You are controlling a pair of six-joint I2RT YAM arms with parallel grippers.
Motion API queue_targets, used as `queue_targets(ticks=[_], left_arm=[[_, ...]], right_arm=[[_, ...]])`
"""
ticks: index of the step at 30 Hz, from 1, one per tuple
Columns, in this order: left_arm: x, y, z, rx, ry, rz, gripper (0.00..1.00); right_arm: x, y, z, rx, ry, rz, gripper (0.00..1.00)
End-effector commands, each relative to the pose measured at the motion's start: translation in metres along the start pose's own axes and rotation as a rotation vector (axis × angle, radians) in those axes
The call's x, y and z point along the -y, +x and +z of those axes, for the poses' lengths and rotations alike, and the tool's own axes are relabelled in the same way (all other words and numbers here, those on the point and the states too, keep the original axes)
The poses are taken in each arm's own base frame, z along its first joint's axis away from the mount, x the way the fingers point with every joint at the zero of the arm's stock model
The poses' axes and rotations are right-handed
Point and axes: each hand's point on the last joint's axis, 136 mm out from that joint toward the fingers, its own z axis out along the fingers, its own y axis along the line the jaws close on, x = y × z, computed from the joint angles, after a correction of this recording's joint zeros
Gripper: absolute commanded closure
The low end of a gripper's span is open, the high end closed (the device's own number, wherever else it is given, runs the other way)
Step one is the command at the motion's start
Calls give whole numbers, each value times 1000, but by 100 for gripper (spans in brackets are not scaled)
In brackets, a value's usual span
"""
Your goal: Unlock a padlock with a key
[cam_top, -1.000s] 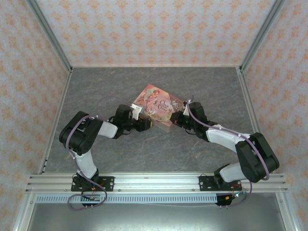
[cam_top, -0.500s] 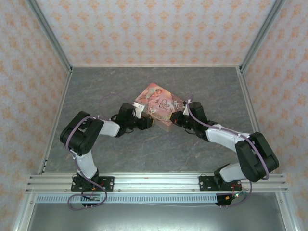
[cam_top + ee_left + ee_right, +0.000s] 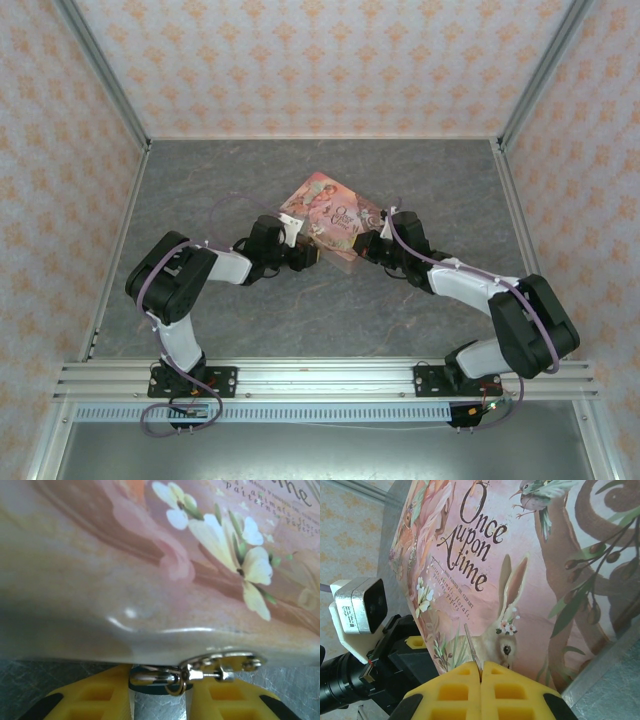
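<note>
Two grips matter: my left gripper [image 3: 159, 692] pinches the teal padlock [image 3: 151, 681], fingers narrowed onto it, at the clasp on the edge of the pink box [image 3: 150, 580]. My right gripper [image 3: 481, 672] is clamped on the key [image 3: 471, 647] (blade pointing up). Insertion looks like the step in hand; next I line the blade up with the keyhole, which I can't see.

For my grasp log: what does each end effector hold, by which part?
The right end effector pinches the key by its base, blade sticking out; the left end effector apparently clamps the padlock by its body.
</note>
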Motion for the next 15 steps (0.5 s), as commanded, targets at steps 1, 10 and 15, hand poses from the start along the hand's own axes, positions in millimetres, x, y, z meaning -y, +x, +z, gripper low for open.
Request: queue_targets(ticks=[1,10,15], left_arm=[[9,-24,-6,56,-3,2,74],[27,-32,-21,18,12,-250,77],[45,-30,-28,-22,25,-390,76]], right_arm=[[3,1,-2,1,39,-35,100],[-21,-22,-38,121,51,-227,100],[-32,-7,-59,139,35,-387,100]])
